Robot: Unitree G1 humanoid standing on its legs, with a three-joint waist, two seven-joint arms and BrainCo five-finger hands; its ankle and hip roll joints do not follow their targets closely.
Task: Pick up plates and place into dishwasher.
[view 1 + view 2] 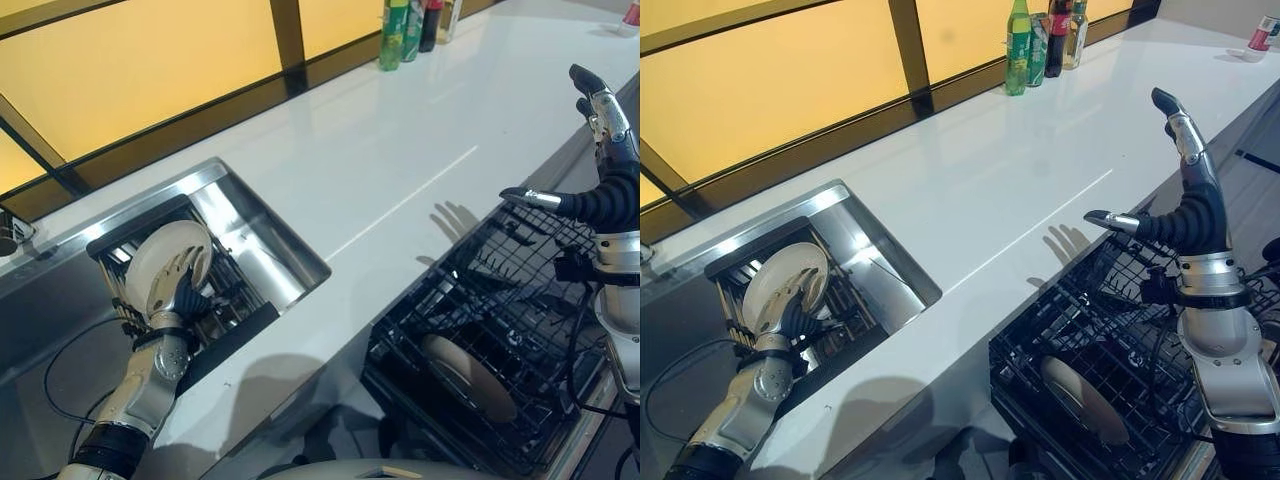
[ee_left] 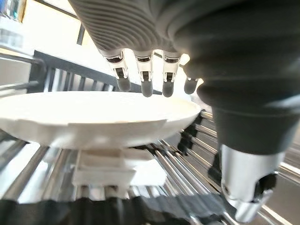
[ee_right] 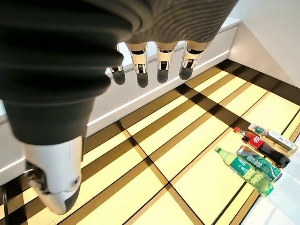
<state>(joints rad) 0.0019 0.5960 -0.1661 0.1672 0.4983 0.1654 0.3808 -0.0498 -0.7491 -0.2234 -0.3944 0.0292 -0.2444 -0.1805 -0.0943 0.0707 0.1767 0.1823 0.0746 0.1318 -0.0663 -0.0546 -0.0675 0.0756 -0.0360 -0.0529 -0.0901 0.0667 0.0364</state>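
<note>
A white plate (image 1: 160, 255) lies flat in the dark dish rack (image 1: 232, 330) inside the steel sink. My left hand (image 1: 183, 298) reaches into that rack, its straight fingers (image 2: 145, 75) lying along the plate's face near the rim and the thumb held apart from it. Another pale plate (image 1: 470, 375) leans in the black wire dishwasher rack (image 1: 520, 270) at the lower right. My right hand (image 1: 1190, 220) is raised above that rack, open and empty, fingers pointing up and thumb sticking out to the left.
A long white counter (image 1: 400, 150) runs between the sink (image 1: 270, 250) and the dishwasher rack. Several bottles (image 1: 410, 30) stand at its far end by the yellow window panels. A small pink-capped container (image 1: 1260, 38) sits at the far right.
</note>
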